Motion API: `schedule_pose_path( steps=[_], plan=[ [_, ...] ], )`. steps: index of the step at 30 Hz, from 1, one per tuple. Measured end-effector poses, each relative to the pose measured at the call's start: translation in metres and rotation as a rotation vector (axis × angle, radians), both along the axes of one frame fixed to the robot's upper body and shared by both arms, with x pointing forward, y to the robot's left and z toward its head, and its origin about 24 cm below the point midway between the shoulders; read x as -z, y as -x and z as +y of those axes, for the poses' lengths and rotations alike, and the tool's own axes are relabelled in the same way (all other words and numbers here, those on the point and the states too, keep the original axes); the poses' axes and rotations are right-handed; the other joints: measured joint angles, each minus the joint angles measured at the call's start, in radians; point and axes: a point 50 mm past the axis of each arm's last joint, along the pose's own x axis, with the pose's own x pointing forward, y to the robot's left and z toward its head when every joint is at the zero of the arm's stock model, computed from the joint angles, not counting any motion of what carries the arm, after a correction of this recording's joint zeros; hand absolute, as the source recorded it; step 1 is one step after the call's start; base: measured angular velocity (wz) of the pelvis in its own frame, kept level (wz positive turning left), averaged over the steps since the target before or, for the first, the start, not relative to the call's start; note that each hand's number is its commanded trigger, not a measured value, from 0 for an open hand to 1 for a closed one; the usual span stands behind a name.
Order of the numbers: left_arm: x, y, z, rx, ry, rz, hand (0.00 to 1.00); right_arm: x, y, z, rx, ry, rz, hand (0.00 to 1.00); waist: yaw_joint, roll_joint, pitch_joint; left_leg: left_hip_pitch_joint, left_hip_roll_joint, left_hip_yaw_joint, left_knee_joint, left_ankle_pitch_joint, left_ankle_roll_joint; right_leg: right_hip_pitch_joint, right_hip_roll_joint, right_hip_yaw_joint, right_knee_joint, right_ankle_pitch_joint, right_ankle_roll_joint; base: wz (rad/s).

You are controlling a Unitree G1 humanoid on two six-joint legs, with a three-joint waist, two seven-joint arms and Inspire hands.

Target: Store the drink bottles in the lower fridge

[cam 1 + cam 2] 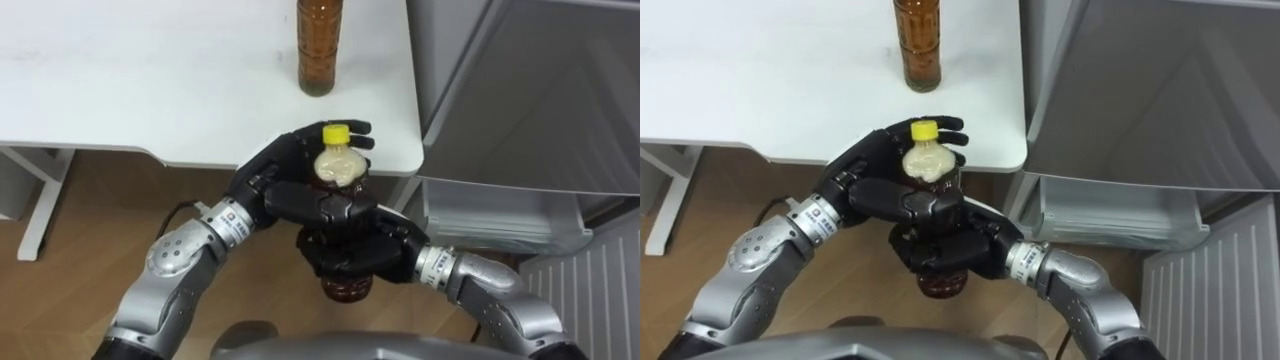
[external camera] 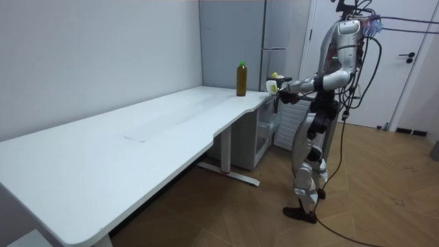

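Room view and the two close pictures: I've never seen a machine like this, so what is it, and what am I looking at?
It is a robot on two legs, with two arms and hands with fingers. The room view comes from a camera standing across the room. There the robot stands at the end of a white table, next to a fridge. The two close pictures come from cameras in its head, looking down. A tall brown bottle stands on the table. Both hands hold a yellow-capped bottle just off the table's edge: the left hand wraps its top, the right hand its lower part.
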Motion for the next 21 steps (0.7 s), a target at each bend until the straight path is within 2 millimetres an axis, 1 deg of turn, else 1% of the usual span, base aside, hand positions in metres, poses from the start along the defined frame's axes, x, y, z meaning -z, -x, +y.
schedule_pose_path(
  steps=[5, 11, 14, 17, 19, 20, 21],
  plan=[
    [0.000, 0.000, -0.001, 0.003, 0.001, 0.000, 0.00, 0.000, 0.000, -0.001, 0.013, 0.010, 0.001, 1.00, 0.001, -0.001, 0.0012, 0.007, 0.000, 0.003, -0.005, 0.000, 0.000, 0.001, 0.000, 0.002, 0.000, 0.000, 0.000, -0.01],
    [-0.001, 0.000, -0.002, -0.006, 0.008, -0.002, 0.00, 0.000, -0.001, -0.001, 0.015, 0.012, 0.001, 1.00, 0.010, 0.003, 0.0038, 0.015, 0.001, 0.007, -0.010, 0.000, 0.000, 0.004, 0.000, 0.004, -0.002, 0.000, 0.000, -0.01],
    [-0.007, -0.004, 0.000, -0.047, 0.010, -0.028, 0.00, 0.000, -0.003, -0.003, 0.035, 0.017, -0.003, 1.00, 0.009, 0.004, 0.0047, 0.015, 0.001, 0.008, -0.006, 0.000, 0.000, 0.004, 0.000, 0.004, -0.002, 0.000, 0.000, 0.00],
    [-0.020, -0.010, 0.008, -0.133, 0.025, -0.079, 0.00, 0.000, -0.004, -0.005, 0.063, 0.032, -0.004, 1.00, 0.011, 0.002, 0.0057, 0.028, 0.000, 0.010, -0.010, 0.000, 0.000, 0.015, -0.001, 0.004, -0.005, 0.000, 0.000, 0.00],
    [-0.037, -0.014, 0.018, -0.214, 0.030, -0.156, 0.00, 0.003, 0.001, -0.010, 0.100, 0.035, 0.008, 1.00, 0.012, 0.002, 0.0056, 0.043, 0.000, 0.010, -0.022, 0.000, -0.001, 0.029, -0.001, 0.001, -0.005, 0.000, 0.000, 0.00],
    [-0.042, -0.014, 0.022, -0.242, 0.034, -0.181, 0.00, 0.003, 0.002, -0.012, 0.108, 0.036, 0.013, 1.00, 0.018, 0.002, 0.0055, 0.046, 0.000, 0.010, -0.023, 0.000, -0.001, 0.030, -0.001, 0.000, -0.005, 0.000, 0.000, -0.05],
    [-0.053, -0.015, 0.028, -0.291, 0.041, -0.233, 0.00, 0.005, 0.006, -0.015, 0.126, 0.038, 0.024, 1.00, 0.028, 0.002, 0.0053, 0.050, 0.001, 0.013, -0.027, 0.000, -0.001, 0.031, -0.001, 0.000, -0.005, 0.000, 0.000, -0.05]
  ],
)
